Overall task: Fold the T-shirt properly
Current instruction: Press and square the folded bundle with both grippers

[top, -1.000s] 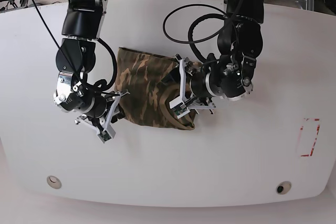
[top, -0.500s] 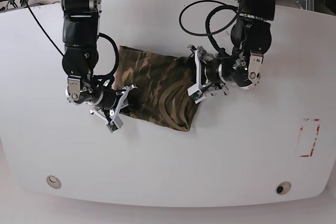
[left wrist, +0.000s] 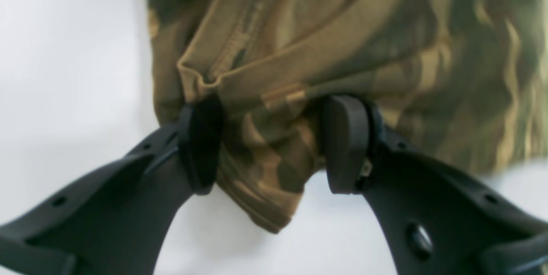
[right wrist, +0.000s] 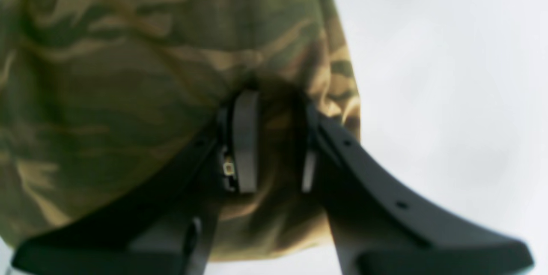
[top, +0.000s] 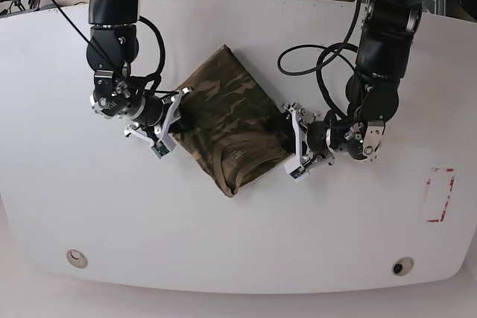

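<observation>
**Two tools on one folded shirt**

Two tools meet the T-shirt (top: pixel 223 121) from opposite sides near the middle of the white worktop (top: pixel 246 243). The base view shows the whole layout: the camouflage cloth lies as a compact folded bundle, turned like a diamond, its neckline band curving toward the lower corner. The right tool (top: pixel 165 126) sits at the bundle's left edge in that frame, the left tool (top: pixel 293 141) at its right edge. A red rectangle outline (top: pixel 438 195) marks the worktop far right.

That view is too distant to read the jaws; the wrist views settle it. In the right wrist view the right tool (right wrist: pixel 274 138) has its pads close together, pinching a bunched ridge of cloth. In the left wrist view the left tool (left wrist: pixel 274 142) stands with its pads (left wrist: pixel 345 142) well apart, a stitched hem corner of the T-shirt (left wrist: pixel 342 43) lying between them; the cloth touches the left pad and hangs loose below. Both wrist views are blurred.
</observation>
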`<state>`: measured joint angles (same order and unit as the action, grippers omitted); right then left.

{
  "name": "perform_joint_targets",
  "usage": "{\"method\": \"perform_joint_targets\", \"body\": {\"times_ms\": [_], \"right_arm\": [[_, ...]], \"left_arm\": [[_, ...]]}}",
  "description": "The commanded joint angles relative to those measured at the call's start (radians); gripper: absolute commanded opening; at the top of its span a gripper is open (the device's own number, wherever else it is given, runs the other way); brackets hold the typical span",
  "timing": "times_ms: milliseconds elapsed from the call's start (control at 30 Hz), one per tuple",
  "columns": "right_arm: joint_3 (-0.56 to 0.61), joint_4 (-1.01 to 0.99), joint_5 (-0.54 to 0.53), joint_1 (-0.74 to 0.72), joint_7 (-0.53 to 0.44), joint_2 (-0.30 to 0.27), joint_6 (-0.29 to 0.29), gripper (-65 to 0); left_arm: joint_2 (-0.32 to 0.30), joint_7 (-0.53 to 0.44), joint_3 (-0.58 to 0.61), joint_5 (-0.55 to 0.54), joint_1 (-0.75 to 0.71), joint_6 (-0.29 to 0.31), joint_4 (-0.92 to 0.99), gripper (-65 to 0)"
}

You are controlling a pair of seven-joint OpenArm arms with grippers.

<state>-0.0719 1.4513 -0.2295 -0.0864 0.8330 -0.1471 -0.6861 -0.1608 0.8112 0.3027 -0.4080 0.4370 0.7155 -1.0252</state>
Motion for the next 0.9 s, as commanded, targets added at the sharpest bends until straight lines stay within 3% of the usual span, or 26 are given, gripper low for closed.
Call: {"method": "perform_joint_targets", "body": {"times_ms": [0, 200, 500, 700, 867], "right_arm": [[0.004, 0.079, 0.005, 0.017, 0.049, 0.039, -0.012, -52.0], [0.005, 0.165, 0.005, 0.066, 0.099, 0.131, -0.012, -52.0], [-0.003, 0.299, -0.006, 0.05, 0.167, 0.143, -0.012, -52.0], [0.004, 0.312, -0.006, -0.057, 0.217, 0.148, -0.012, -52.0], [0.005, 0.124, 0.003, -0.206, 0.194, 0.168, -0.012, -52.0]], "left_arm": [[-0.006, -0.005, 0.017, 0.03, 0.062, -0.017, 0.042, -29.9], [-0.01, 0.021, 0.045, 0.028, 0.161, -0.017, 0.003, -29.9], [-0.093, 0.147, 0.042, 0.024, 0.199, -0.017, -0.283, -29.9], [-0.139, 0.238, 0.026, 0.03, 0.076, -0.017, -0.524, -29.9], [-0.145, 0.244, -0.013, 0.03, -0.086, -0.017, -0.656, -29.9]]}}
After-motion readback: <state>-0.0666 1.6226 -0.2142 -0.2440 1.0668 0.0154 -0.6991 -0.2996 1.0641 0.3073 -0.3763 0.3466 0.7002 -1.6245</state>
